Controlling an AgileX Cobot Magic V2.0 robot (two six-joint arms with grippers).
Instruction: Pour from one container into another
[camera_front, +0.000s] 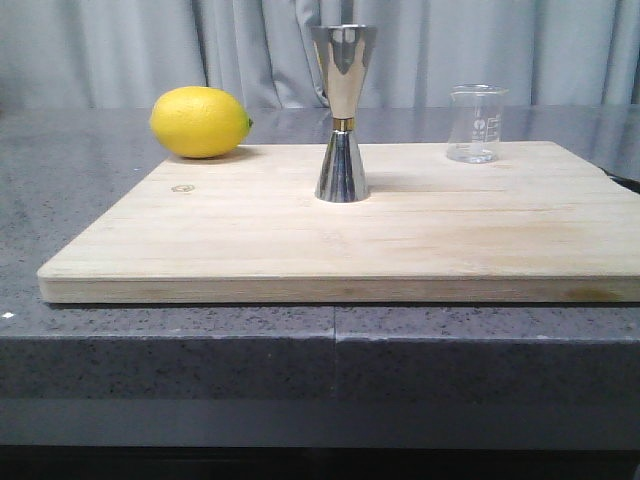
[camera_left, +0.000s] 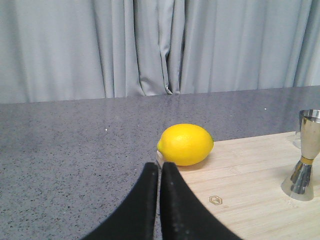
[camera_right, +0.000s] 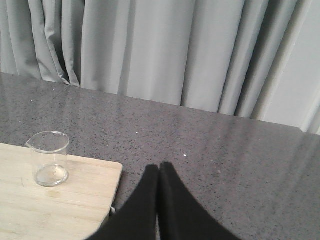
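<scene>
Clear glass beaker (camera_front: 476, 124) upright at the far right corner of a pale wooden board (camera_front: 350, 235), white printed marks on its wall, pour lip at the rim; seen again from the right wrist (camera_right: 49, 158) near that board's corner. Well apart from it, toward the middle of the board: tall steel jigger (camera_front: 342, 113), upright, hourglass-shaped, thin gold band at the waist, also visible at the edge of the left wrist view (camera_left: 304, 155). Yellow lemon (camera_front: 199, 121) at the far left corner, resting at the board's edge. Dark speckled counter (camera_front: 150, 360) under the board, grey curtain (camera_front: 120, 50) behind. Left fingers (camera_left: 159, 172) black, pressed together, holding nothing, well short of the lemon. Right fingers (camera_right: 159, 172) likewise pressed together and empty, over the bare counter beside the board's corner.
</scene>
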